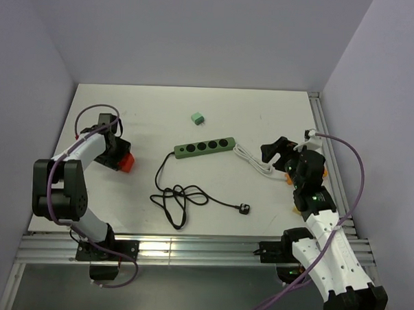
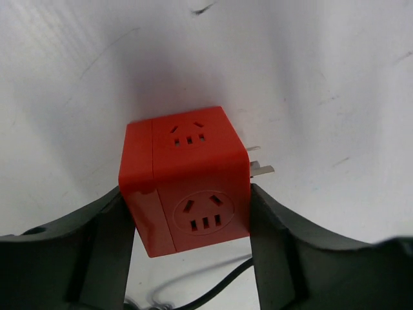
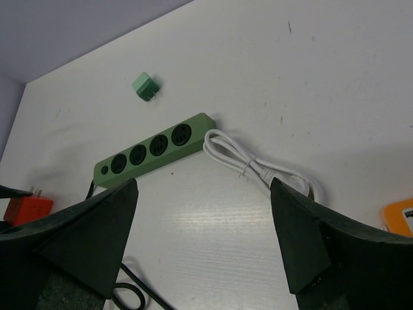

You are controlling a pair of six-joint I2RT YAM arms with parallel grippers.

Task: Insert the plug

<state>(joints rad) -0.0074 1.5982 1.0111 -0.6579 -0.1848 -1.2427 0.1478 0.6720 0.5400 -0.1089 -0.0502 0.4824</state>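
Observation:
A red cube adapter (image 2: 193,181) with socket faces and metal plug prongs (image 2: 261,170) sits on the white table at the left (image 1: 126,163). My left gripper (image 2: 188,194) is shut on it, one finger pressed against each side. The green power strip (image 1: 204,147) with several round sockets lies mid-table, and shows again in the right wrist view (image 3: 151,150). Its black cord (image 1: 177,198) coils toward me and ends in a black plug (image 1: 244,209) lying loose. My right gripper (image 3: 203,187) stands open and empty above the table, right of the strip (image 1: 276,152).
A small green adapter (image 1: 197,117) lies behind the strip. A bundled white cable (image 3: 258,169) rests between the strip's right end and my right gripper. An orange object (image 3: 399,216) sits at the table's right edge. Walls close in on the back, left and right.

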